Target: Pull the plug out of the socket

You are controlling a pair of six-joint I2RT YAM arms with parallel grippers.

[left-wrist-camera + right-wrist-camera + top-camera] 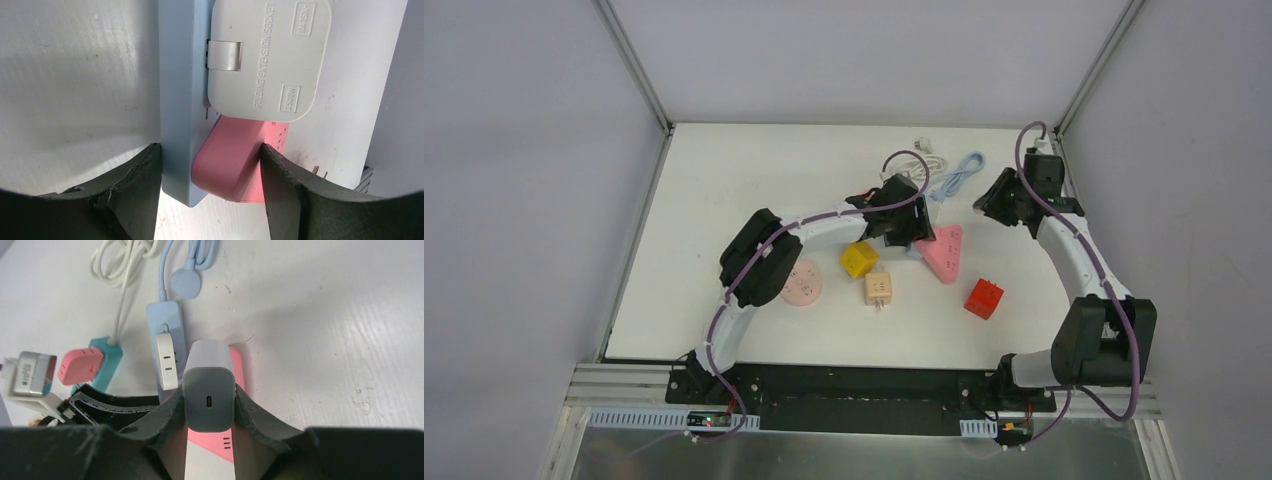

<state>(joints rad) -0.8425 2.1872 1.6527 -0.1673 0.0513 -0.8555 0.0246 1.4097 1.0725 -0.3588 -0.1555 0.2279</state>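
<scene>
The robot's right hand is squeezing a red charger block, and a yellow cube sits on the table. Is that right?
Not quite. The charger block in the right gripper is pale grey, not red, as the right wrist view shows. A red cube lies loose on the table. The yellow cube does sit on the table.

The blue socket strip (177, 90) and white folding socket (265, 55) run off the top edge — ends unseen.
</scene>
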